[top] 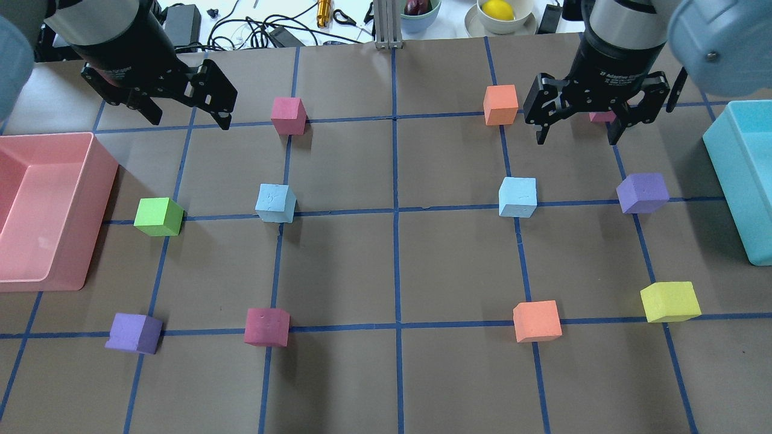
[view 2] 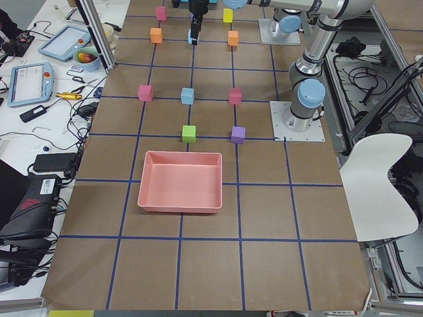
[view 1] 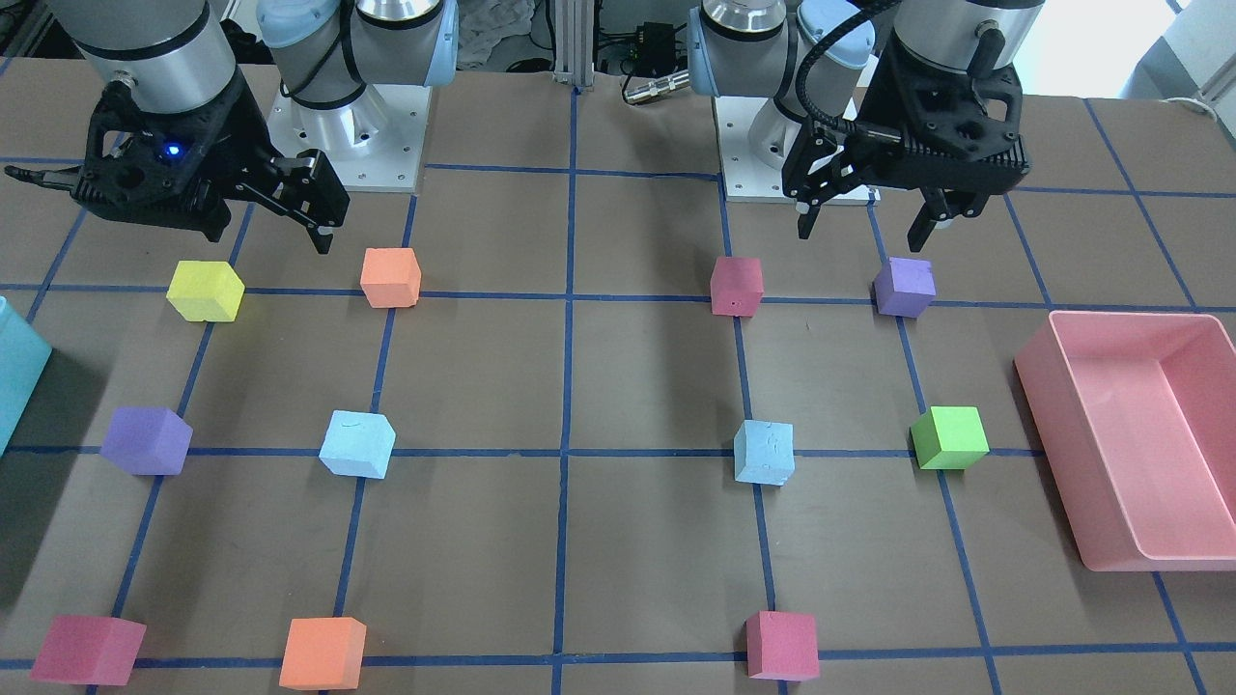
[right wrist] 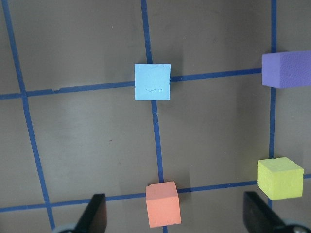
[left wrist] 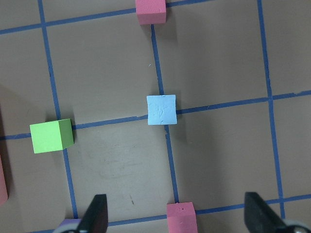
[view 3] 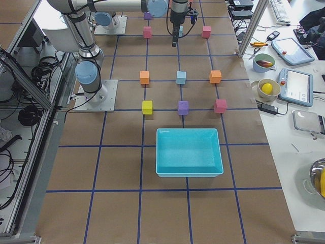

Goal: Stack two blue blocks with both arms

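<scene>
Both hang high, fingers spread wide, holding nothing: left gripper (top: 192,120), right gripper (top: 577,138). One blue block (top: 275,203) sits on the left's half of the worktop (top: 338,271), the other blue block (top: 517,196) on the right's. They're well apart, and each arm is nearer its own.

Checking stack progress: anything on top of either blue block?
Nothing. Left blue block and right blue block both show bare tops, each alone on the table. Undersides hidden.

Pale blue blocks (top: 275,203) (pitted faces)
</scene>
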Tool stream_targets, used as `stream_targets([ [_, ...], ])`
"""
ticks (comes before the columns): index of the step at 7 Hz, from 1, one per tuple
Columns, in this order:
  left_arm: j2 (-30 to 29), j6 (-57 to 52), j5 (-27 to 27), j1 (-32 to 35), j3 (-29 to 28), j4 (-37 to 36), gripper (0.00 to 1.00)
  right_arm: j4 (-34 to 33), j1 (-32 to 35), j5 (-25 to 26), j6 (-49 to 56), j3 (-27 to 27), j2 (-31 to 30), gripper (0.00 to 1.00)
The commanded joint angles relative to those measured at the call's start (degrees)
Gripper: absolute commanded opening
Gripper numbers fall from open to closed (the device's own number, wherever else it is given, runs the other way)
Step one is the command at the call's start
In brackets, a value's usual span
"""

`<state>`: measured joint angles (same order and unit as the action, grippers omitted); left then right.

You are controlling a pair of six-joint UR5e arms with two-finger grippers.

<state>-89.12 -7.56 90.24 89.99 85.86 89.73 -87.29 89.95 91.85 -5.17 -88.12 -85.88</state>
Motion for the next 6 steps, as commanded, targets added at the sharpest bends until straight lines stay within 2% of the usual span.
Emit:
stream_targets([
  [1,0.00,0.00,0.03,0.01,0.01,0.09,1.00,-9.30,-0.30,-0.27,0.25,-0.29,9.79,1.00],
  [2,0.09,0.00,0.03,0.01,0.01,0.09,1.00,-15.31,-0.30,-0.18,0.25,-0.38,14.11,1.00],
  [4,0.09,0.00,0.03,0.01,0.01,0.18,1.00,-18.24,-0.38,-0.97,-0.01,-2.04,20.46,1.00],
  [6,-1.48,-0.09,0.37,0.01,0.45,-0.17,1.00,-20.20,-0.39,-0.97,0.16,-5.46,21.36,1.00],
])
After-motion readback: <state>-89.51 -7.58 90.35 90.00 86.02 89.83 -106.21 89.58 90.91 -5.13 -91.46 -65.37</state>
